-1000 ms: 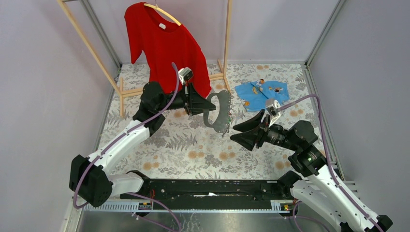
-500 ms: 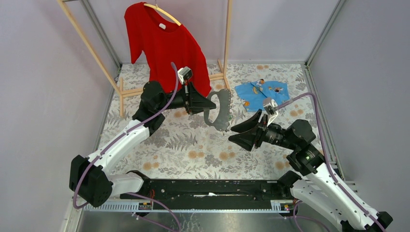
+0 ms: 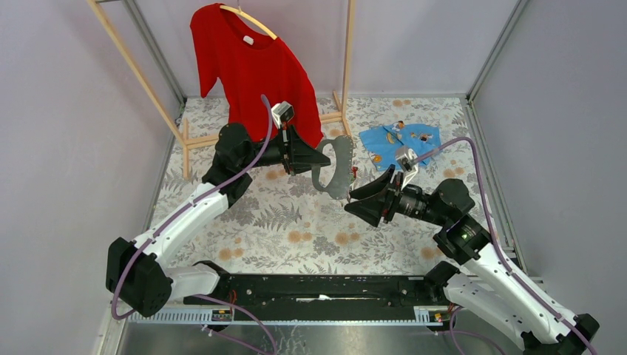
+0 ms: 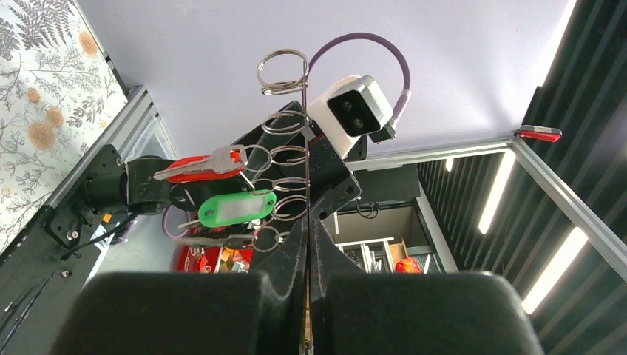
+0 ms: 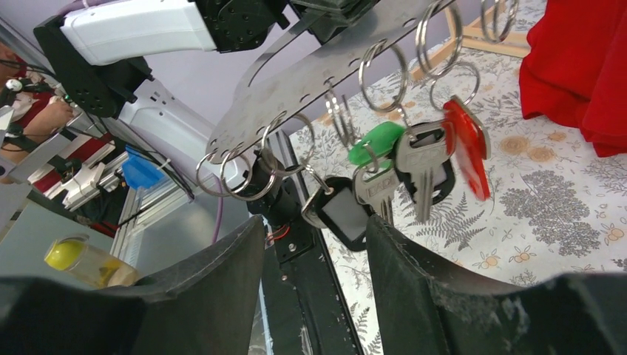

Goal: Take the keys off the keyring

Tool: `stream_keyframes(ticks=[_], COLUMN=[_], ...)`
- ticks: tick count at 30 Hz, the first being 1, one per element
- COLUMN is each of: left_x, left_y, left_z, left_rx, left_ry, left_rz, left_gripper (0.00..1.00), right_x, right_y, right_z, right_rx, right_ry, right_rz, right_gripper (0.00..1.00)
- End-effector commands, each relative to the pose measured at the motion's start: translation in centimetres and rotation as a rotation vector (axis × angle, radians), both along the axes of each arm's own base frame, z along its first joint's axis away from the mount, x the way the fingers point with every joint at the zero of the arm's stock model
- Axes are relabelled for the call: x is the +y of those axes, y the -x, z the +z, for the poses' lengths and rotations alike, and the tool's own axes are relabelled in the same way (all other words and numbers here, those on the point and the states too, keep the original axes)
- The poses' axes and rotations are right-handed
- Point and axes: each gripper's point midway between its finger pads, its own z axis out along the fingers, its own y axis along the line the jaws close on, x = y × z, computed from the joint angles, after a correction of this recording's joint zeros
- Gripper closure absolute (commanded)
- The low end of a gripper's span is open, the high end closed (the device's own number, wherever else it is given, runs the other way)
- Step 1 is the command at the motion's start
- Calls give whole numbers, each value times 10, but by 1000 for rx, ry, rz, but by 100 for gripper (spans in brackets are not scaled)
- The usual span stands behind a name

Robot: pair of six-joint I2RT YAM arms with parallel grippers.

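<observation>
Top view: left gripper (image 3: 325, 157) is clamped on the left side of the keyring (image 3: 336, 189) and holds it up off the table (image 3: 281, 222), loop facing the camera. Keys (image 3: 353, 174) hang at its right edge, too small here to tell apart. Right gripper (image 3: 349, 201) sits just beside and below them, jaws apart, touching nothing that I can see. No key lies on the table or on the blue cloth (image 3: 399, 142), as far as this view shows.

Left wrist: keyring is edge-on, a thin line running up from between the closed fingers. A row of split rings (image 4: 283, 72) runs along it. Red key (image 4: 194, 164), black keys (image 4: 188, 196) and green key (image 4: 235, 208) are all still on their rings.

Right wrist: the keyring shows as a flat grey band with holes. Green key (image 5: 375, 140), red key (image 5: 467, 148) and two black keys (image 5: 341, 213) dangle from it in a bunch. The open fingers (image 5: 222, 281) straddle the space just below the lower black one, with nothing gripped.

Status: zero of four off. Keyring is presented and the right arm is lined up. My read is that the first grab comes next, then working each ring off, four times.
</observation>
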Motion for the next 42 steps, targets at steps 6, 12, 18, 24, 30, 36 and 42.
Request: stream_keyframes(ticks=[6, 12, 18, 24, 30, 36, 42], left_x=[5, 5, 5, 5, 5, 5, 6], left_y=[10, 9, 8, 9, 8, 9, 10], left_z=[38, 38, 39, 39, 40, 41, 42], left_rx=[-102, -102, -103, -104, -104, -107, -110], left_ry=[69, 70, 71, 72, 73, 74, 76], left_rz=[7, 7, 12, 14, 13, 10, 10], left_gripper=[100, 100, 100, 100, 100, 100, 100], right_x=[2, 6, 7, 9, 12, 14, 15], right_y=[-7, -8, -7, -6, -7, -6, -7], right_z=[35, 33, 30, 26, 25, 21, 18], right_rx=[-102, -99, -91, -83, -82, -76, -69], right_ry=[-73, -75, -74, -79, -83, -82, -82], right_rz=[-34, -22, -10, -5, 3, 14, 15], right_gripper=[42, 43, 49, 53, 55, 58, 60])
